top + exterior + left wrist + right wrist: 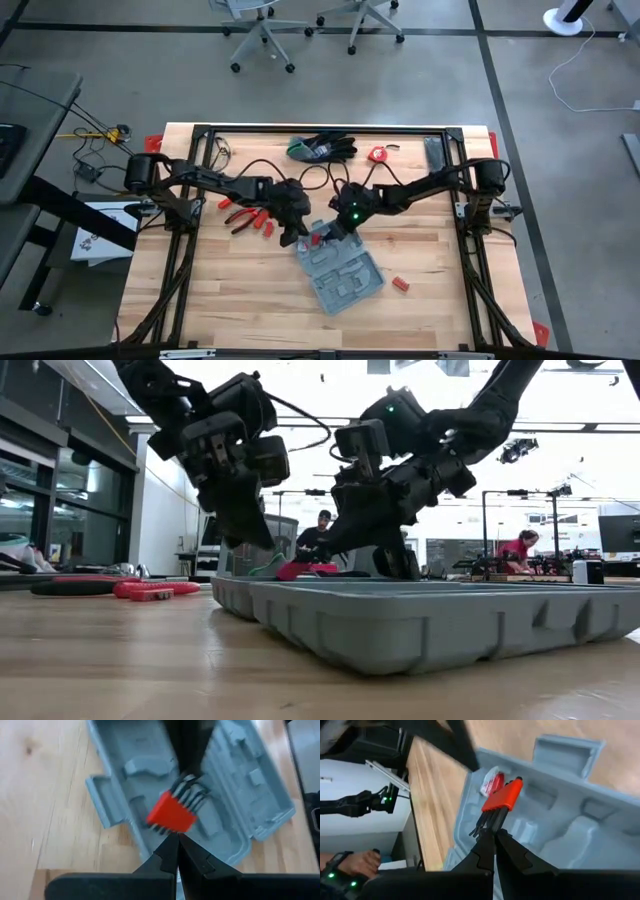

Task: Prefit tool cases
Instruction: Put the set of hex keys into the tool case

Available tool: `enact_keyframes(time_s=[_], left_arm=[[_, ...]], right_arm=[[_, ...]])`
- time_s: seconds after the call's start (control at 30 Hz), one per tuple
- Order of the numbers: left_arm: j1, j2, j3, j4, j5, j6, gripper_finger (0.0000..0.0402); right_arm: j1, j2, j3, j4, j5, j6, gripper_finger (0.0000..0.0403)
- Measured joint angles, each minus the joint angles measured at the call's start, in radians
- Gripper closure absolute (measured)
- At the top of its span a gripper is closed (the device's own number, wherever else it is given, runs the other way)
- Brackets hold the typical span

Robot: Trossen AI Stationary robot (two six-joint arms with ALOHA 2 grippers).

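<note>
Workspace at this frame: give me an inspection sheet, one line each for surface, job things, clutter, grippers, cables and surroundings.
Surface: wooden table, black frame around it.
Job's things: grey-blue tool case lies open mid-table; a red holder of hex keys sits over its moulded recesses.
Clutter: red-handled pliers, black-and-green gloves, small red piece, dark flat bar.
Grippers: left gripper shut, empty, at the case's rear edge; right gripper shut on the hex keys' black ends.
Cables: black leads looped behind the arms.
Surroundings: office chairs; a person seated in the room behind.
</note>
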Motion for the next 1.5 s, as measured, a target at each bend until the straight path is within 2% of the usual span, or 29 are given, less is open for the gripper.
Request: enact_keyframes(time_s=[0.3, 0.53, 0.7, 1.27, 1.5], left_arm=[[-0.008, 0.018, 0.000, 0.006, 0.034, -0.007, 0.0401], [-0.008, 0.046, 0.002, 0.125, 0.018, -0.024, 0.0402], [-0.012, 0.097, 0.001, 0.167, 0.046, -0.048, 0.0402], [-0.008, 0.162, 0.002, 0.206, 0.047, -0.058, 0.0401], [0.001, 0.193, 0.004, 0.214, 0.044, -0.090, 0.0401]], right_arm=[[0.015, 0.000, 0.000, -0.001, 0.021, 0.010, 0.0403], [0.008, 0.036, 0.000, -0.001, 0.026, 0.000, 0.0403], [0.007, 0.045, 0.000, 0.000, 0.027, 0.000, 0.0403], [-0.020, 0.045, 0.000, -0.007, 0.019, -0.008, 0.0403], [-0.029, 0.042, -0.002, -0.024, 0.048, -0.009, 0.0396]])
